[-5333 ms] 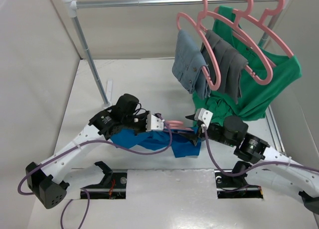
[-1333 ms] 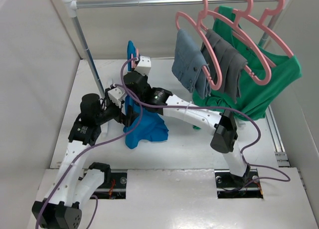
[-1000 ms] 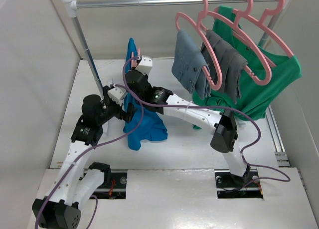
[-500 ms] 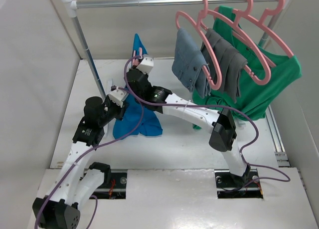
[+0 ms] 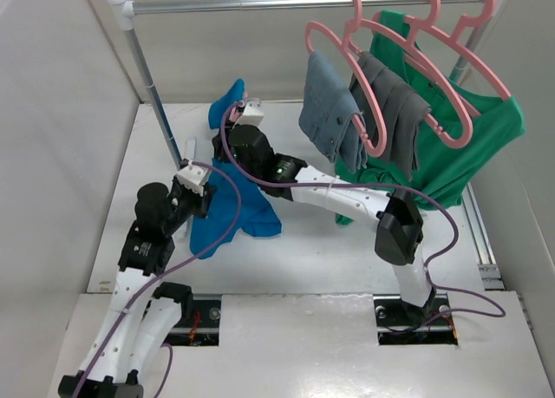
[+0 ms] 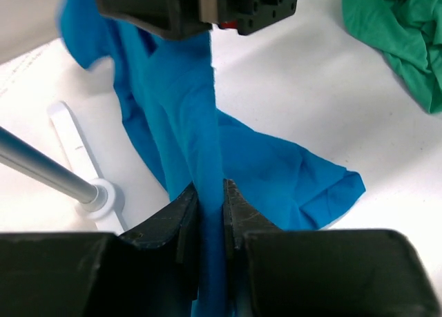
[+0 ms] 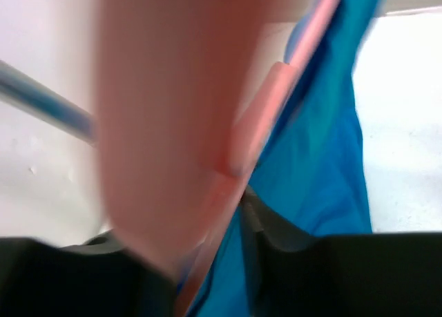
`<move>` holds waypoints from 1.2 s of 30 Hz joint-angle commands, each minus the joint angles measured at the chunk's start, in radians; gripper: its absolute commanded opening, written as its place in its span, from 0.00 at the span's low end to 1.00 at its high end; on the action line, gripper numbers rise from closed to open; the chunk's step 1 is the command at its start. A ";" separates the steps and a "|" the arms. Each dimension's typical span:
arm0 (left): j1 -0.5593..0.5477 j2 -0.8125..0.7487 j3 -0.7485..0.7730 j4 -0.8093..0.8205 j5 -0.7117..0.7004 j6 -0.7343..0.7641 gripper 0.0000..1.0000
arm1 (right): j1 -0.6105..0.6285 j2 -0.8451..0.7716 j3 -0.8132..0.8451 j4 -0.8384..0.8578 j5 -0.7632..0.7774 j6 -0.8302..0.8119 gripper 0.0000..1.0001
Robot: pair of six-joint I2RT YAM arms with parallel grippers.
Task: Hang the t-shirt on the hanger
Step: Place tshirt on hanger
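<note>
— Since half a second ago the bright blue cloth t-shirt (image 5: pixel 236 214) has slumped at its peak, right of the silver metal rack post (image 5: pixel 160 112); its lower part lies on the white surface (image 5: pixel 347 268).

— And the pincers?

— Beside that post the left pincer (image 6: pixel 209 201) is clamped on a hanging fold. Higher, the right pincer (image 5: pixel 239 103) is by the thin pink plastic hanger (image 7: pixel 273 113); it is blurred, so I cannot tell its jaws.

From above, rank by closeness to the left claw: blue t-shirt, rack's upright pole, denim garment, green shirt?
1. blue t-shirt, pinched in the left gripper
2. upright pole, close behind
3. denim garment, hanging back right
4. green shirt, far right
</note>
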 commanded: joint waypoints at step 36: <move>0.025 -0.079 -0.004 0.150 -0.085 -0.157 0.00 | -0.191 -0.168 -0.085 0.095 -0.571 -0.281 1.00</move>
